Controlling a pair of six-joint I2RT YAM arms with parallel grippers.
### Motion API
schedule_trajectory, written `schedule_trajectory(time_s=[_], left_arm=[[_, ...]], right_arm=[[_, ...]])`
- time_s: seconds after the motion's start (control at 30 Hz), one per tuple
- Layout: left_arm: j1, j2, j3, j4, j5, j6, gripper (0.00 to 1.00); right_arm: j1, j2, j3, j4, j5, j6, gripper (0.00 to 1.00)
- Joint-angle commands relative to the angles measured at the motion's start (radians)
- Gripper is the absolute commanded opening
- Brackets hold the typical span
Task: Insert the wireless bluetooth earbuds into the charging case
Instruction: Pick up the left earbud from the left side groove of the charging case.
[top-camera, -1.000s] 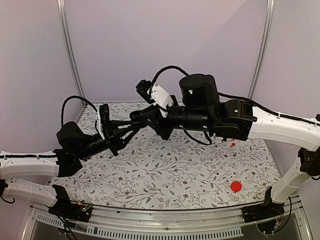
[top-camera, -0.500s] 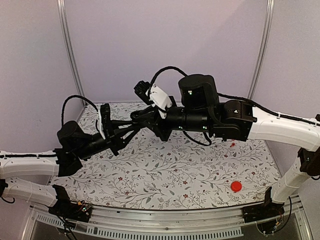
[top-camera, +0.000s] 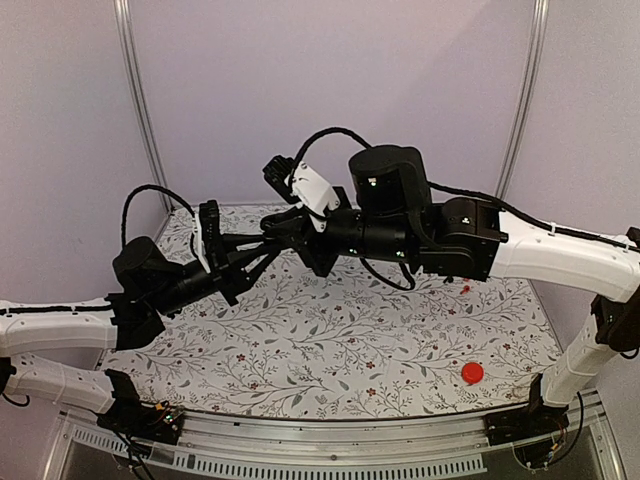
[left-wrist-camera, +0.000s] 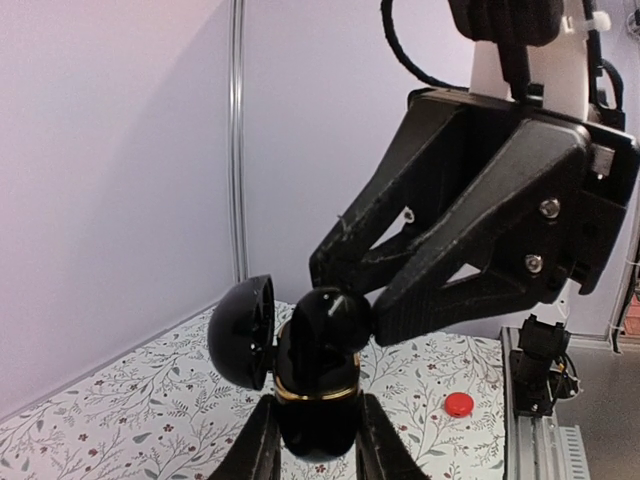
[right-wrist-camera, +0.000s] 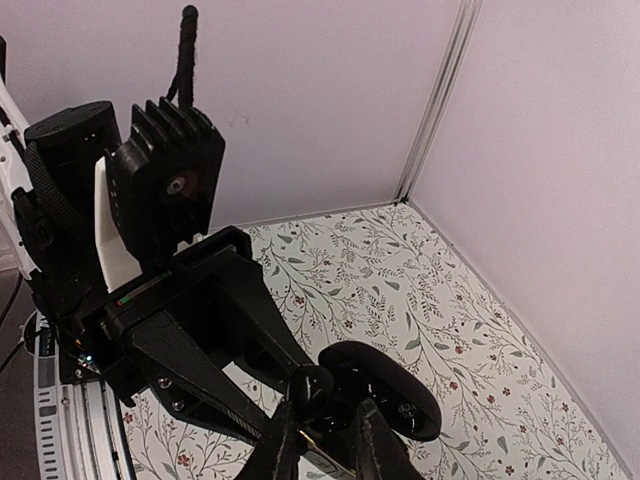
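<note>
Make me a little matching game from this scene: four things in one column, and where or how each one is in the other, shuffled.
Things:
1. charging case
2. red disc
3. left gripper
4. right gripper

Place or state:
A. lies on the flowered table, near its front right corner
B. up in the air, lid swung open
C. clamped on the lower half of the case
D. fingertips at the upper part of the case

Pairs: 1-B, 2-A, 3-C, 4-D
</note>
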Motion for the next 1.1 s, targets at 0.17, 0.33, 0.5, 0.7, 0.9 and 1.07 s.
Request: schedule_trajectory(time_s=[0.17,0.33,0.5,0.7,0.9,1.07], left_arm=[[-0.014,-0.010,0.014,0.013,0.012,0.009,0.22],[-0.014,-0.009,0.020,0.007,0.014,0.014,0.22],[-0.014,-0.006,0.018,0.009,0.015,0.012,0.22],[-0.013,-0.006,0.020,-0.001,0.021,0.022,0.22],[-0.013,-0.018,0.011,-0.008,0.009,0.018,0.22],[-0.014,-0.023,0.012,-0.019,-0.005,0.021,0.22]], right_arm=[[-0.031,-0.006,0.026,-0.011,0.071,0.000,0.21],[-0.036,-0.012,0.026,-0.016,0.035,-0.017,0.21],[-0.036,-0.020,0.004,0.003,-0.036,-0.032,0.24],[-0.036,-0.012,0.018,0.000,-0.046,-0.028,0.24],[-0.044,0.000,0.023,-0.016,-0.015,-0.007,0.25],[-0.051,-0.007,-0.003,-0.023,-0.026,0.004,0.24]])
